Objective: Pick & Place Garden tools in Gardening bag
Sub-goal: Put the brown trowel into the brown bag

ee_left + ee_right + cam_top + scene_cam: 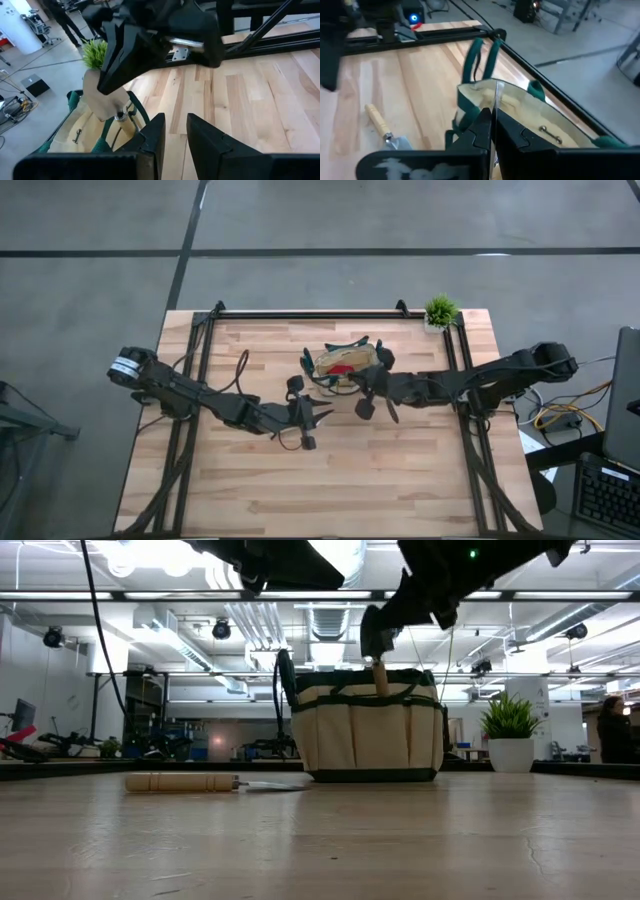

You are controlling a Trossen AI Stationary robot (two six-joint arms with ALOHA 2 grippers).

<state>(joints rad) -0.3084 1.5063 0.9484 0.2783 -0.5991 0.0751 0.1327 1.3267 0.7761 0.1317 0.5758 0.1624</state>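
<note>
The tan gardening bag point(345, 362) with green trim stands upright at the table's far middle; it also shows in the low view point(370, 730). A red item point(342, 368) lies inside it. My right gripper point(378, 640) hangs over the bag's near rim, shut on a wooden-handled tool point(100, 97). A silver-bladed trowel with a wooden handle point(185, 782) lies flat on the table left of the bag and shows in the right wrist view point(382, 125). My left gripper point(175, 135) is open and empty, near the bag's near-left side point(318, 416). My right gripper holds the tool by its metal blade point(95, 85), pinched between the two fingers, which come from above, slanting down. The tool hangs upright below the fingers, its wooden handle point(119, 116) down, and its lower end hangs in front of the bag's near rim point(380, 680).
A small green potted plant point(440, 311) point(510, 730) stands at the far right corner, right of the bag. Black frame rails point(300, 314) run along the table's far, left and right sides. Bare wood lies toward the near edge point(330, 490).
</note>
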